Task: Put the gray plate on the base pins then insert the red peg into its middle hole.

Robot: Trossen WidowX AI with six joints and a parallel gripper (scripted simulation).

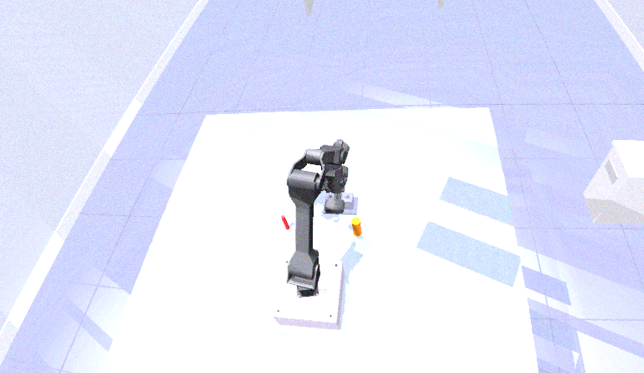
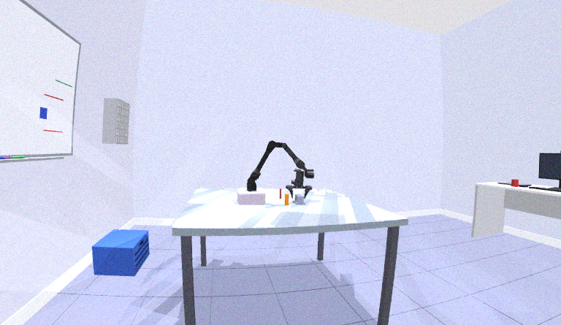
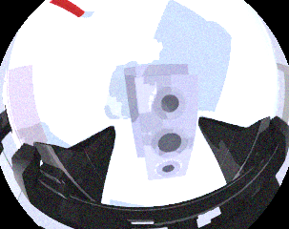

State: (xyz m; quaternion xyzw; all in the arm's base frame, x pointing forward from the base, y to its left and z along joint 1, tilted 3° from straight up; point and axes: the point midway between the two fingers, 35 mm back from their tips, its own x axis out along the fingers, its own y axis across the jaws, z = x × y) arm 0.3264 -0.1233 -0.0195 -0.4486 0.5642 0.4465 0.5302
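The gray plate [image 3: 184, 86] [image 1: 349, 197] [image 2: 299, 198] sits over the base [image 3: 131, 93] [image 1: 355, 209], whose edges show beyond it in the wrist view. Three round holes in a row face the camera. Whether the plate lies fully flat on the pins is too small to tell. My gripper [image 3: 156, 123] [image 2: 299, 190] [image 1: 335, 192] is open wide, a finger on either side of the plate in the wrist view and touching neither side. It holds nothing. The red peg [image 1: 285, 222] [image 2: 280, 193] [image 3: 68, 7] stands on the table, off to the side of the plate and base.
An orange cylinder [image 1: 356, 227] [image 2: 286, 199] with a yellow top stands upright near the base. The arm's pale mounting block [image 1: 309, 312] [image 2: 250, 198] is at the near end of the white table [image 1: 403, 321] in the top view.
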